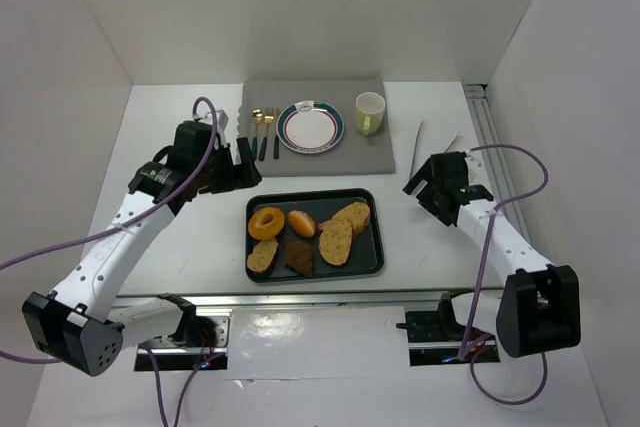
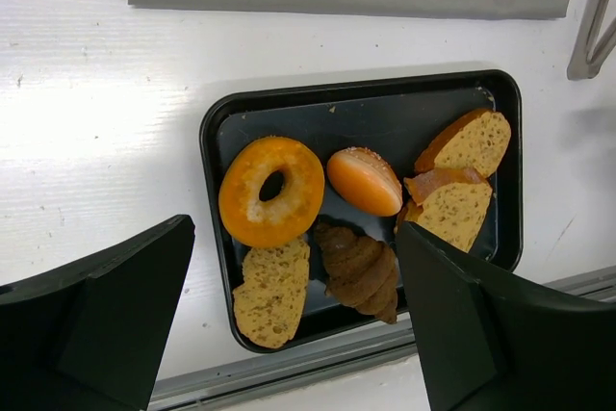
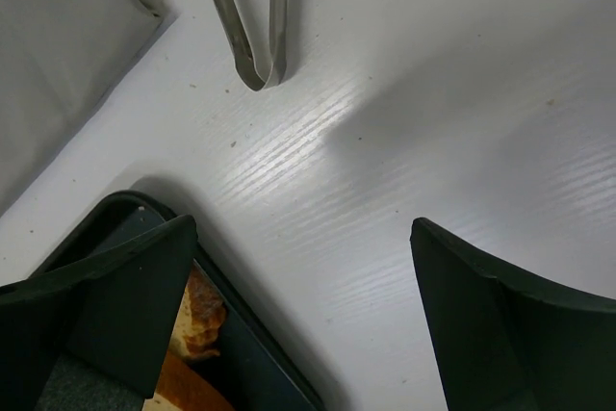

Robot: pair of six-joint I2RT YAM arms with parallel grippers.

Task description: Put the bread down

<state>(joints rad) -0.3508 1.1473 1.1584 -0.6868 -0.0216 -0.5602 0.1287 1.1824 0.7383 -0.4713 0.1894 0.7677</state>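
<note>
A black tray (image 1: 366,259) at the table's middle holds a bagel (image 1: 266,222), a small round bun (image 1: 301,222), a dark croissant (image 1: 298,257) and three bread slices (image 1: 335,241). In the left wrist view the tray (image 2: 214,141) shows the bagel (image 2: 271,191), bun (image 2: 364,181), croissant (image 2: 361,269) and slices (image 2: 271,291). My left gripper (image 1: 243,169) is open and empty, above the table left of the tray. My right gripper (image 1: 428,190) is open and empty, right of the tray. A white plate (image 1: 311,127) sits on a grey mat (image 1: 380,152) behind.
Gold cutlery (image 1: 262,132) lies left of the plate and a pale green cup (image 1: 370,112) right of it. Metal tongs (image 1: 417,137) lie on the table right of the mat; they show in the right wrist view (image 3: 255,16). A metal rail (image 1: 300,299) runs along the near edge.
</note>
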